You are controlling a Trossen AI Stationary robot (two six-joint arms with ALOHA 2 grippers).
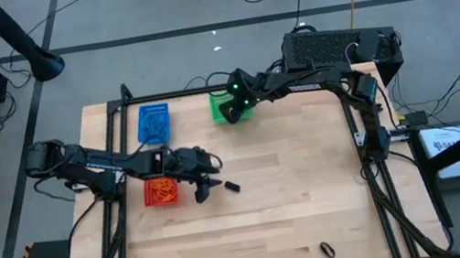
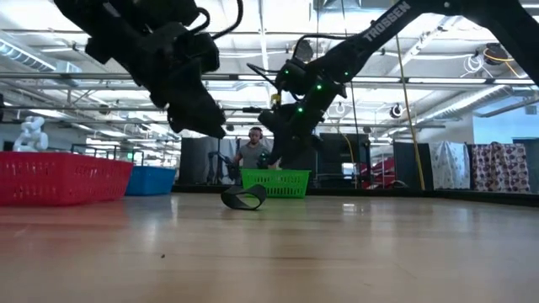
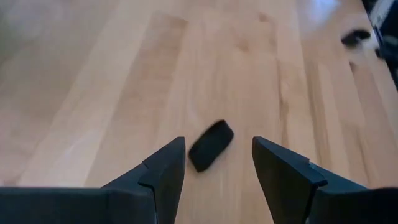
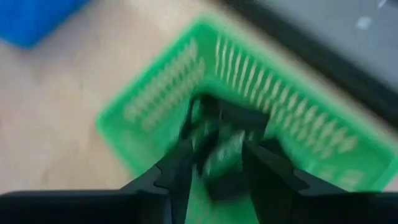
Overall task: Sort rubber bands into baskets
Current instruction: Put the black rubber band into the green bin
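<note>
Risk of a missed pick and a snagged drop

Risk sits first with the left pincer (image 3: pixel 217 165), partly open well above a black rubber band (image 1: pixel 232 186) beside the red basket (image 1: pixel 162 192), left of the surface's middle: the flat loop could skid aside as the fingers shut. By the far edge, the right pincer (image 4: pixel 214 158) hangs parted over the green basket (image 1: pixel 225 109), black bands (image 4: pixel 217 155) between its fingers; one might cling.

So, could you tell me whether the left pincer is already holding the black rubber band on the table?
No, the left pincer stands open with the black rubber band lying free on the table below and ahead of its fingertips.
</note>
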